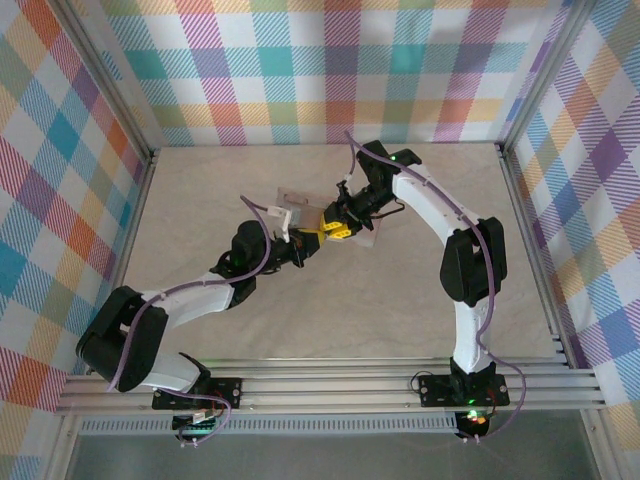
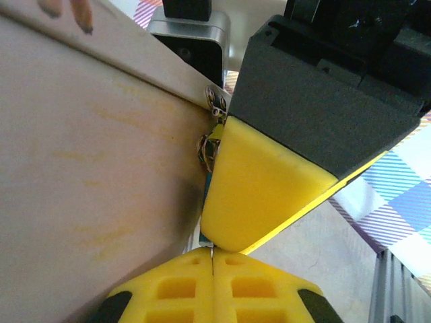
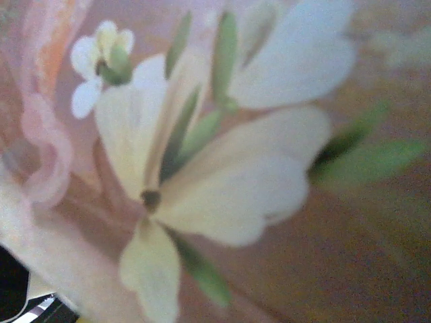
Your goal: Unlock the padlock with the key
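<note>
In the left wrist view my left gripper (image 2: 213, 259) is shut, its yellow tips pinching a thin sliver of metal, the key (image 2: 213, 249). The key points up at the padlock (image 2: 204, 229), of which I see a narrow blue edge and a bit of pale shackle against the pink box (image 2: 101, 168). One yellow finger (image 2: 262, 188) of the right gripper presses on the padlock's side. From above, the left gripper (image 1: 303, 248) and right gripper (image 1: 335, 228) meet tip to tip at the box (image 1: 295, 198). The right wrist view is a blurred close-up of the box's flower print (image 3: 222, 168).
The box's metal hasp (image 2: 215, 104) sits just above the padlock. Plaid walls (image 1: 330, 70) close in the beige table (image 1: 200, 180) on three sides, and an aluminium rail (image 1: 330, 385) runs along the near edge.
</note>
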Controlling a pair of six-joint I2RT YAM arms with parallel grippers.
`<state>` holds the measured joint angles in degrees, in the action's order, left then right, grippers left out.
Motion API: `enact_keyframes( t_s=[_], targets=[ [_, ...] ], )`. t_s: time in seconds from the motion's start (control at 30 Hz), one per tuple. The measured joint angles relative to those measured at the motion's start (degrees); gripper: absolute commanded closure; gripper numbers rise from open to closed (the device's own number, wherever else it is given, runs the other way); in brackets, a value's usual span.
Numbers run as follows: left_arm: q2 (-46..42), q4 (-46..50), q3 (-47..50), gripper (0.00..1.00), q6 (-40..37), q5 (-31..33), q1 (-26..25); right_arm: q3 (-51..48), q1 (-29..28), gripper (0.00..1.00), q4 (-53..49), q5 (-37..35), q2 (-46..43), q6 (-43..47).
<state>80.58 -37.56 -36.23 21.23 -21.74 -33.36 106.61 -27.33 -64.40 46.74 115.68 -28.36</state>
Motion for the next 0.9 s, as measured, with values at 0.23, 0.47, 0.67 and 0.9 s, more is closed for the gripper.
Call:
enact_keyframes(
  t_s=[0.23,0.47,0.67,0.9],
  targets=[
    [0.5,-3.6,1.6,1.0,3.0,1.5,-0.2,-1.1,0.0,0.94,2.3,0.5,-0.1,-2.1],
    [3.9,-11.4,4.6,1.0,5.2,1.9,-0.6,-11.4,-0.2,0.86,14.1,-0.6,-4.7,-7.9],
    [6.4,-16.7,6.4,1.0,4.2,4.6,-1.0,-14.4,-0.7,0.8,19.6,-1.5,-5.2,-8.9],
    [13.0,-23.8,7.7,1.0,4.3,6.1,-2.4,-21.9,-0.7,0.57,30.0,-3.4,-6.7,-9.2]
  ],
)
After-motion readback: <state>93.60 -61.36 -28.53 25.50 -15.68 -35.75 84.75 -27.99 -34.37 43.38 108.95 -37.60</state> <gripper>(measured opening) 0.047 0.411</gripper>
